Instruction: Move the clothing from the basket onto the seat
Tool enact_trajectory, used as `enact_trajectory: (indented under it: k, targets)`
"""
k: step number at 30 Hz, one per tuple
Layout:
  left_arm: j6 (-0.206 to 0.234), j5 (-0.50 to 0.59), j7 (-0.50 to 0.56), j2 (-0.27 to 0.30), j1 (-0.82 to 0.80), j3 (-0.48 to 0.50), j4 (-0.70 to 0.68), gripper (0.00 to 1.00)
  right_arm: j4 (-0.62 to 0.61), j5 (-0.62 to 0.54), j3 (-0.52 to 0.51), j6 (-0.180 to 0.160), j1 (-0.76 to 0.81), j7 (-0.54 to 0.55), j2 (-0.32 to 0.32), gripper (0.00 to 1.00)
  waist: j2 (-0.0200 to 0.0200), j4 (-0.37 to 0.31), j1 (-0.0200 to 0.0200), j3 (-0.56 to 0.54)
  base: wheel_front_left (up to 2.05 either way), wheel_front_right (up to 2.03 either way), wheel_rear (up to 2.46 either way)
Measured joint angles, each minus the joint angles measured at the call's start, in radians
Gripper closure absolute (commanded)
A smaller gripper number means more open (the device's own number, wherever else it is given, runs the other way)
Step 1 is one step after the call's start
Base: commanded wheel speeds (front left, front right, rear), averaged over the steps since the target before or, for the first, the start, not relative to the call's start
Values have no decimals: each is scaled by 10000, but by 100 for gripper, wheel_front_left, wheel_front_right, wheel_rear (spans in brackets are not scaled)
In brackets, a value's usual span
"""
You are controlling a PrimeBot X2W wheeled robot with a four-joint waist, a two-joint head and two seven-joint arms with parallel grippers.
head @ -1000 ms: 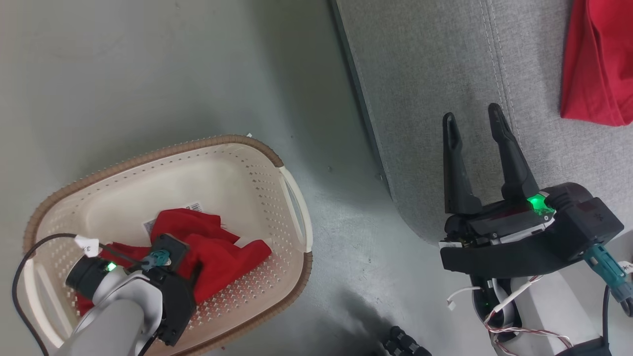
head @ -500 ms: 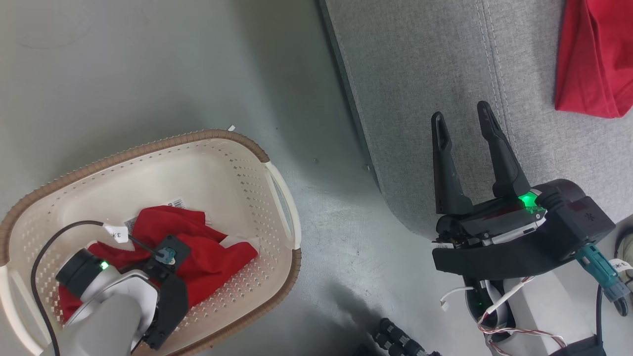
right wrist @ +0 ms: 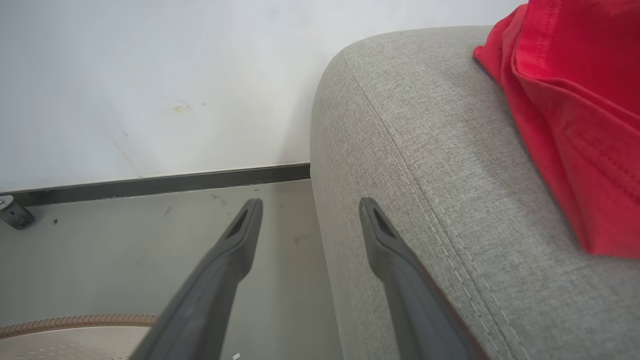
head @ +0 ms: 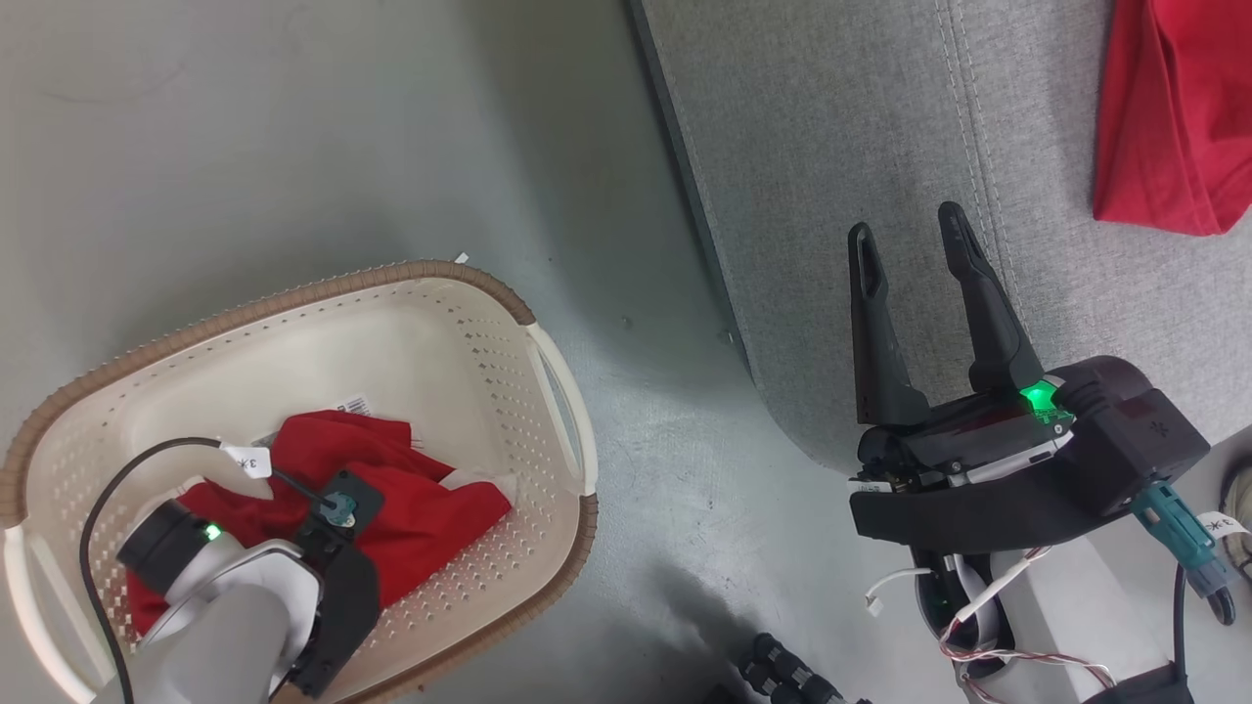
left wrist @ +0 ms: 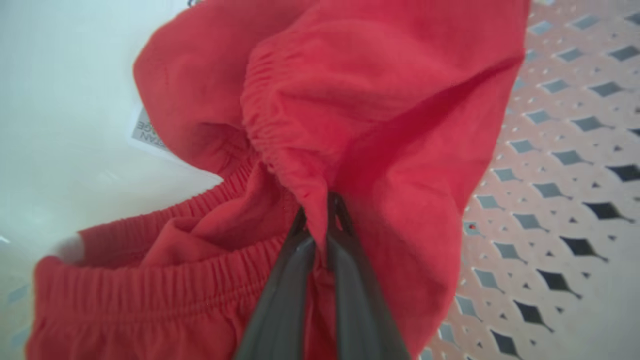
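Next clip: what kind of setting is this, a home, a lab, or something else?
Probably a living-room-style indoor space, perhaps a test setup: a grey upholstered sofa seat, a plastic laundry basket holding red clothing on a smooth grey floor, and a plain white wall with a dark skirting strip.

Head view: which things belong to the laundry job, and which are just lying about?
Job: red clothing, basket, grey seat, another garment on it, left hand pinching the clothing, open right hand.
Lying about: white scrap on the floor, caster wheel by the wall.
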Motion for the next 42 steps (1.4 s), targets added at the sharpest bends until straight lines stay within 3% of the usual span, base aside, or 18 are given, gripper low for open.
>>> enact_trajectory:
  k: [20, 42]
  targets:
    - [-2, -817, -1567, -418, -2, -234, -646, 100, 696, 134, -468, 21, -254, 0, 6, 0, 0, 350, 0, -1407, 0, 0, 0]
    - [-2, -2489, -3862, -782, 866, -955, -2059, 100, 1684, 132, -1476, 623, 51, 0, -359, 0, 0, 1255, -1, -4344, 0, 0, 0]
